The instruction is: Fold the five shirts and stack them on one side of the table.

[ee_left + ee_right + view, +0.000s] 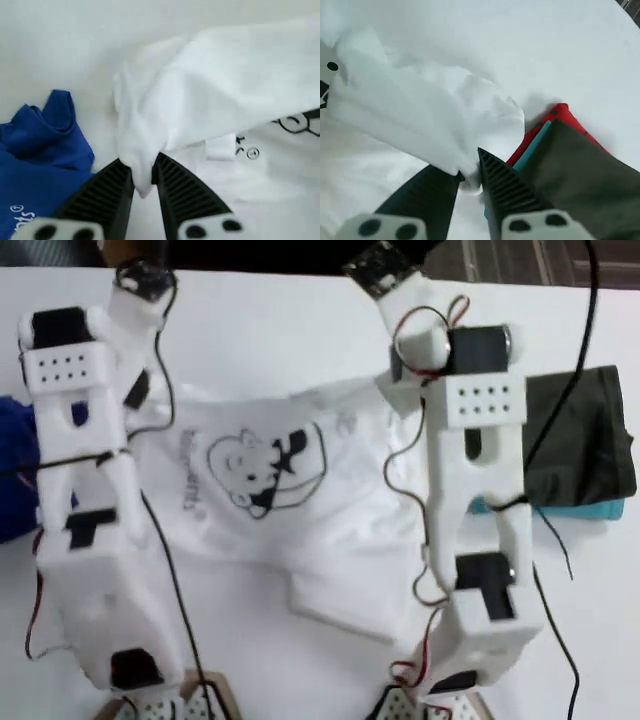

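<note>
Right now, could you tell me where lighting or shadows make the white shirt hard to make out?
High view: the white shirt almost merges with the white table; faint shadows trace its edges. Left wrist view: shade under the raised fold sets it apart, and the left pincer reads dark. Right wrist view: the right pincer likewise.

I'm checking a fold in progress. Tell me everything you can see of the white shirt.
The white shirt is soft, thin-looking cloth with a black cartoon print on its front. It lies spread, print up and wrinkled, across the middle of the table. The left gripper and the right gripper each pinch a bunched edge of it at opposite sides, raising folds. A small white tag shows near the print.
</note>
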You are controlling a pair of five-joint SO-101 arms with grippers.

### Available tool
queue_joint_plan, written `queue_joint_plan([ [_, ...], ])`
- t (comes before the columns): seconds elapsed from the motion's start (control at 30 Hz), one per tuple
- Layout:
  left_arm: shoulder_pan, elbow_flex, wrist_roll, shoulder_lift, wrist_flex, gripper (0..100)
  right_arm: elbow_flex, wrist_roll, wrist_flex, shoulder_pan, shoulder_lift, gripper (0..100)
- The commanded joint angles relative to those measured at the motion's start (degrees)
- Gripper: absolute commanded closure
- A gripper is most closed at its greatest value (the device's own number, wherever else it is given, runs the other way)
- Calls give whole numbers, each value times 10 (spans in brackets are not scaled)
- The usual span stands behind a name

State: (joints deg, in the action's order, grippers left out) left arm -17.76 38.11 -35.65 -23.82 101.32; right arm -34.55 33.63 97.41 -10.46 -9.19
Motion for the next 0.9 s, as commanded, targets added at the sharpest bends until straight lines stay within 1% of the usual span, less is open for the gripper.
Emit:
queue_joint_plan([
  [0.0,-18,-152,-24,127,6,975,104,0,4,0,91,978],
  [0.2,-63,-293,-68,221,-3,975,336,1,-16,-26,262,978],
  [0.33,-92,-346,-96,233,-4,975,519,1,-62,-31,371,978],
  [0.43,-105,-365,-104,231,-4,975,629,1,-91,-26,439,978],
  [0.57,-99,-400,-104,230,-6,975,726,2,-112,-27,506,978],
  [0.87,-54,-553,-99,230,-116,975,873,2,-196,-26,528,978],
])
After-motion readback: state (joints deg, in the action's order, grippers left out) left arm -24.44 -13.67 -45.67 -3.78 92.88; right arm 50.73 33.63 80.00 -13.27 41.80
